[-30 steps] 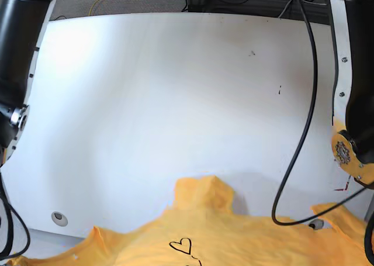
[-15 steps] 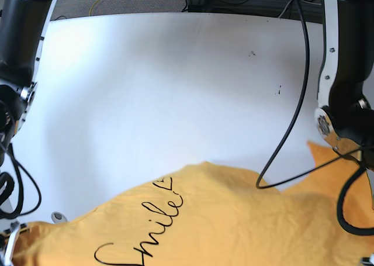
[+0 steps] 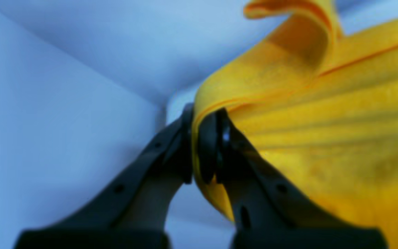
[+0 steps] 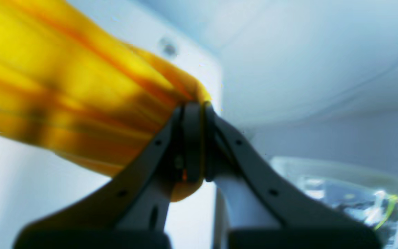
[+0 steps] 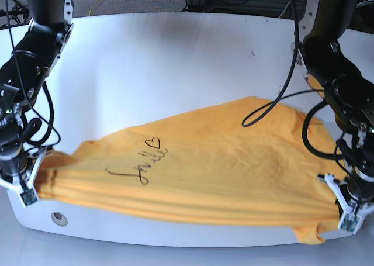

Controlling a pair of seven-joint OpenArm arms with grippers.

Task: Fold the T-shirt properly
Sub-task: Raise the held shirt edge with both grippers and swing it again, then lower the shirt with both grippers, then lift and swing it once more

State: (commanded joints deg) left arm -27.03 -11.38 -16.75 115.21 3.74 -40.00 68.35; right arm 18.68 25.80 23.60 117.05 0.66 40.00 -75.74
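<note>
White and broad, the surface carries the T-shirt, stretched across its near edge with the black script and heart facing up; one arm stands at each end of the cloth. From the left wrist, the left hand is clenched on a folded yellow edge of the T-shirt, cloth pinched between its dark fingers. From the right wrist, blurred, the right hand grasps a bunched edge of the T-shirt above the surface's rim.
</note>
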